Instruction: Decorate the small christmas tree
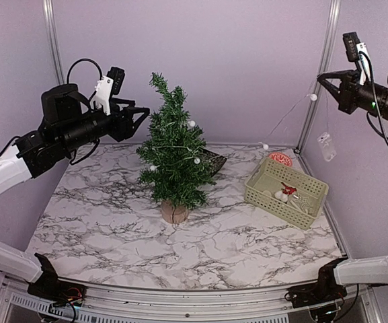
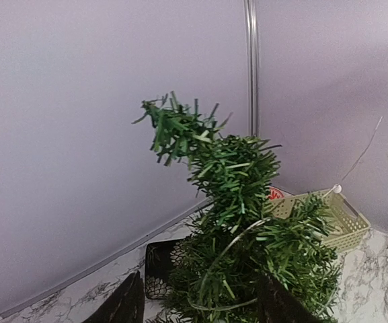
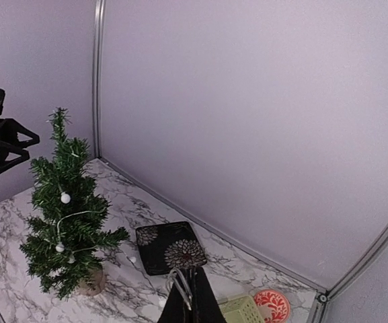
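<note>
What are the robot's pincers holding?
The right pincer pinches the light string by its thin wire. The left pincer is open, holding nothing.

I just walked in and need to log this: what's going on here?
Two robot arms are decorating a small Christmas tree. A light string with white bulbs already winds partly around it, and the right gripper holds its free end high at the right. The left gripper is open beside the treetop. A basket holds a few ornaments.
</note>
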{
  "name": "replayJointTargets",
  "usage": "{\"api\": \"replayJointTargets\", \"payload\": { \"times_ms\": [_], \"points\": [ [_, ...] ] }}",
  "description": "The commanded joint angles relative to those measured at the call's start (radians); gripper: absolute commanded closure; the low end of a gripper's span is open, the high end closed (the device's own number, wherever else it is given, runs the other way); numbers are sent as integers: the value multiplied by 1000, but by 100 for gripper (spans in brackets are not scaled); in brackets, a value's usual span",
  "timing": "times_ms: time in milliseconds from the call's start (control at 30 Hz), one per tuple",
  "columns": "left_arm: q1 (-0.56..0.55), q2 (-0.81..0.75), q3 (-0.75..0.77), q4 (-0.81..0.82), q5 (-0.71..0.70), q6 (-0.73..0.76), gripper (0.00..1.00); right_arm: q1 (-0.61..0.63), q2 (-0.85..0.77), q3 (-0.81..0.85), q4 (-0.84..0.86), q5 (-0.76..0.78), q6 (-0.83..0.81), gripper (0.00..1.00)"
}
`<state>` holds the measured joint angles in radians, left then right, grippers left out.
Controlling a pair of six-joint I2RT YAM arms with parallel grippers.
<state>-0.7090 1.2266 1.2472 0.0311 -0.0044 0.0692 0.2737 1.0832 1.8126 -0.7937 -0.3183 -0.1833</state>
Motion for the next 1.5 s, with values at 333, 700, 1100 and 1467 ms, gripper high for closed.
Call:
{"api": "replayJointTargets", "payload": {
  "times_ms": [333, 700, 1100, 1467],
  "points": [
    [-372, 75, 61, -84, 90, 164, 45, 80, -122, -31, -102, -491, 145, 100],
    [-547, 289, 226, -6, 26, 253, 50, 127, -178, -137, 10, -633, 297, 100],
    [-548, 522, 473, 52, -8, 317, 47, 156, -182, -185, -10, -623, 279, 100],
    [-548, 503, 458, -29, 157, 307, 96, 210, -140, -188, -46, -599, 236, 100]
  ]
}}
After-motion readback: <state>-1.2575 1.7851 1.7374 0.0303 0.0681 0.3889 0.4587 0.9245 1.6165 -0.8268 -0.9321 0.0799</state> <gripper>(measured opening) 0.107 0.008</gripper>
